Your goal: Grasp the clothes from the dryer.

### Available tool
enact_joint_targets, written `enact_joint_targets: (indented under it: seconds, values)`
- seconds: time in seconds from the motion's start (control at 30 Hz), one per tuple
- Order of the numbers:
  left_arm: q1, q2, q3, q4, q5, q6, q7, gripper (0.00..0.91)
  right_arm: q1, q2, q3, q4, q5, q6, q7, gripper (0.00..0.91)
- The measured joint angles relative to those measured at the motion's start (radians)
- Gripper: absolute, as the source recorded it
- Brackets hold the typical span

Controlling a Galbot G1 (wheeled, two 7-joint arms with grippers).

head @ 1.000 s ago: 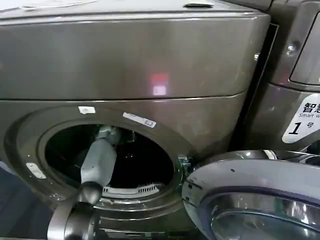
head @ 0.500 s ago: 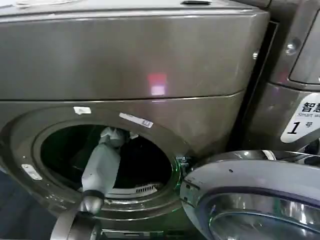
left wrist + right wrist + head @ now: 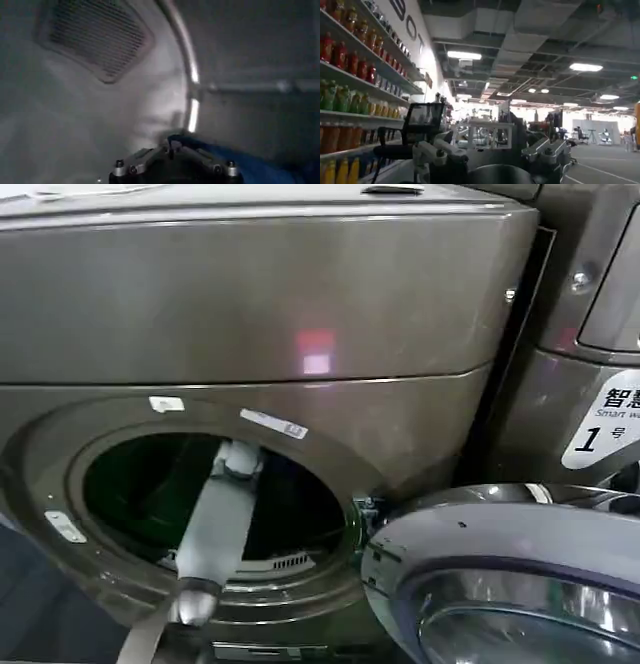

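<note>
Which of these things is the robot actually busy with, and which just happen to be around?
Part of the job:
- dryer, door swung open
- blue clothes inside the drum
- left gripper, reaching into the drum

Just around:
- neighbouring machine
- shelves of bottles
- right gripper, idle

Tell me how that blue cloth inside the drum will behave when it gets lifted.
The blue cloth is held crumpled in the left end effector's fingertips, so it is probably floppy and will sag and trail. It looks like light fabric, unlikely to roll. It may catch on the dryer's porthole rim on the way out.
</note>
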Motion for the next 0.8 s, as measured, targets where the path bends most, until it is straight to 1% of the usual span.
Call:
enact_joint_targets:
  seconds: [0.17,0.33,0.8]
  values:
    - [0.025,-0.028,0.000,-0.013,-0.125,0.007,-0.127,0.000,-0.005,0.001,0.003,0.001,0.000,0.001,0.000,0.907]
    - [0.042,-0.030,0.001,-0.030,-0.209,0.025,-0.205,0.000,-0.004,0.004,0.004,0.006,0.003,0.005,0.000,0.907]
    - [0.057,-0.017,0.010,-0.041,-0.275,0.029,-0.278,0.000,0.001,0.015,0.013,0.031,0.023,-0.026,-0.003,0.907]
